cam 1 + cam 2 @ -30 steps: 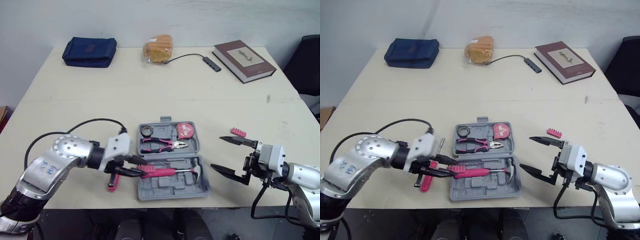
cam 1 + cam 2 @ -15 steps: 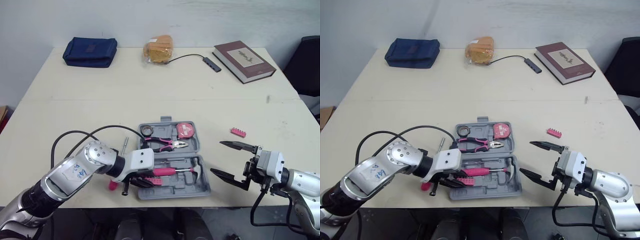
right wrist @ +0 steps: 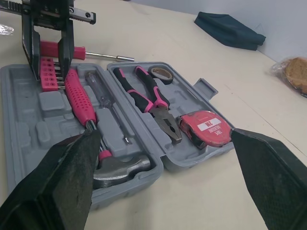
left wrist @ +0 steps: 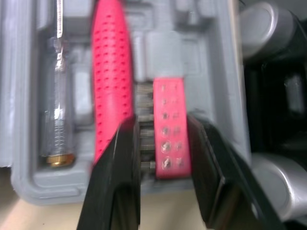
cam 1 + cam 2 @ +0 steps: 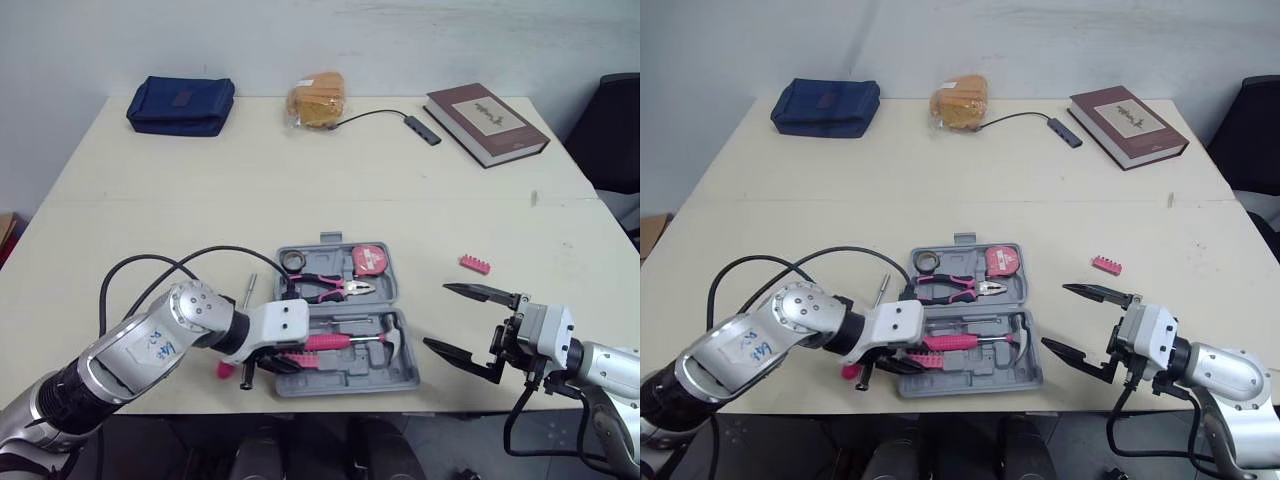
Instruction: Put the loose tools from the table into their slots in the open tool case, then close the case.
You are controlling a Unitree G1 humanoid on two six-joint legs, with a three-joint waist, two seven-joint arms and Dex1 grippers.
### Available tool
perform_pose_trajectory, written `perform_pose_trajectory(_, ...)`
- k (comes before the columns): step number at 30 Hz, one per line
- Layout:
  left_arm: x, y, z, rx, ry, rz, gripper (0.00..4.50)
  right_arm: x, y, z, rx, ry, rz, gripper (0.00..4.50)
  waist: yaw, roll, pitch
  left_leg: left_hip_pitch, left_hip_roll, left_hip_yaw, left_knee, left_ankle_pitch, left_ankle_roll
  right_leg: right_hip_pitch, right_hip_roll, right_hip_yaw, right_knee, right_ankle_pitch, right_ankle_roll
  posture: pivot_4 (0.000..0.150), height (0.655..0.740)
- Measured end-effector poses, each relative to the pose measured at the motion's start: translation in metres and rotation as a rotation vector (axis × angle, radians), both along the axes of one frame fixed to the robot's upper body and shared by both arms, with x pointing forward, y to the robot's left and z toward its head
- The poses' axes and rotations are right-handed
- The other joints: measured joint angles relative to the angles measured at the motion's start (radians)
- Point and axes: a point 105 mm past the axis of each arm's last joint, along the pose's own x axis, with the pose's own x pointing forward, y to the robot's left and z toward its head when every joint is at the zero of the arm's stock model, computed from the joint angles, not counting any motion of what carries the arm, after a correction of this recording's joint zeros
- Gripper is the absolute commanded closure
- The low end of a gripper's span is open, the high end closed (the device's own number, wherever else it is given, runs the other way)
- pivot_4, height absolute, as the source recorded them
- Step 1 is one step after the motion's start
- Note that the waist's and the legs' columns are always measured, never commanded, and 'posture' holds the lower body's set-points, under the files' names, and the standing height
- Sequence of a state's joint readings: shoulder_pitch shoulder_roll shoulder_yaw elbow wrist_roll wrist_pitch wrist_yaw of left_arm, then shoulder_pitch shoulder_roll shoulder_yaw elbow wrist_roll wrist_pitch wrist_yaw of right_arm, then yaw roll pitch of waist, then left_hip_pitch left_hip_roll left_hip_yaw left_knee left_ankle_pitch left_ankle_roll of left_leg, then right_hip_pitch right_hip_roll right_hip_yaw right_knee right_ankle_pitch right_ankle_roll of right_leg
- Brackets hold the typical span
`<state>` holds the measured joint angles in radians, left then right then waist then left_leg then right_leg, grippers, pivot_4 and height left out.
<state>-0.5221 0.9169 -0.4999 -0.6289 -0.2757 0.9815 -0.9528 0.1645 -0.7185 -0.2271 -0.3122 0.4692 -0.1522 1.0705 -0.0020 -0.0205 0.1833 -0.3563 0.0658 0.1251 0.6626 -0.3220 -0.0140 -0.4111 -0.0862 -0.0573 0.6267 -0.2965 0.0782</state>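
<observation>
**Beige tabletop [image 5: 300, 190], grey tool case [image 5: 345, 380] lying open on it**

So the left end effector [image 4: 162, 123] is clamped on a pink bit strip [image 4: 169, 127]. One finger sits on the pink plastic and the other is up against the metal bit ends. It has the strip down at the near-left corner of the case, right next to the butt end of the hammer [image 5: 345, 342] and its pink handle. Honestly can't tell if the strip is properly seated in its slot or just resting on top. On the other side of that handle a clear tester screwdriver [image 4: 57, 110] lies in its groove.

The far half of the case holds the pliers [image 5: 325, 288], a red tape measure [image 5: 371, 260] and a small roll of tape [image 5: 292, 262].

Two things are loose on the tabletop. A screwdriver [image 5: 250, 288] lies just beside the case's left edge. Its shaft points away from the robot and its pink handle pokes out from under the left arm. A second bit strip [image 5: 475, 264] lies off to the right, well apart from the case.

The right end effector [image 5: 437, 316] is spread wide with nothing in it. It hangs near the front edge, to the right of the case, and the second bit strip is a bit beyond it.

Along the far edge there's a blue pouch [image 5: 181, 103], some bagged bread [image 5: 316, 98], a USB hub [image 5: 422, 128] on its cable and a dark red book [image 5: 487, 122].
</observation>
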Motion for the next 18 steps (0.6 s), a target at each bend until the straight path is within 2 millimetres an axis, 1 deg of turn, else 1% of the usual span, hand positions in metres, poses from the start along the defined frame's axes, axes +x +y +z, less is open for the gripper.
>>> perform_pose_trajectory(5, -0.0016, 0.0014, -0.0029, 0.016, 0.011, 0.006, 3.75, -0.0004, -0.0004, -0.0006, -0.002, 0.003, 0.003, 0.00, 0.000, 0.000, 0.000, 0.000, 0.000, 0.000, 0.000, 0.000, 0.000, 0.000, 0.000, 0.000, 0.000, 0.000, 0.000, 0.150, 0.7400)
perform_pose_trajectory(9, -0.0005, -0.0019, -0.0042, 0.000, 0.006, 0.009, 3.75, -0.0004, -0.0013, -0.0002, -0.003, 0.000, 0.000, 0.00, 0.001, 0.000, 0.000, 0.000, 0.000, 0.000, 0.001, 0.000, 0.000, 0.000, 0.000, 0.001, 0.000, 0.000, 0.000, 0.150, 0.7400)
perform_pose_trajectory(17, 0.0059, -0.0074, -0.0044, -0.011, -0.062, -0.004, 3.75, -0.0004, -0.0013, 0.0002, -0.004, -0.005, 0.002, 0.00, 0.005, 0.000, 0.000, 0.000, -0.001, 0.000, 0.002, 0.000, 0.001, 0.001, -0.001, 0.001, 0.000, 0.000, 0.000, 0.150, 0.7400)
perform_pose_trajectory(18, 0.0064, -0.0074, -0.0042, -0.010, -0.067, -0.004, 3.25, -0.0004, -0.0013, 0.0002, -0.004, -0.006, 0.003, 0.00, 0.004, 0.000, 0.000, 0.000, 0.000, 0.000, 0.002, 0.000, 0.001, 0.001, -0.001, 0.001, 0.000, 0.000, 0.000, 0.150, 0.7400)
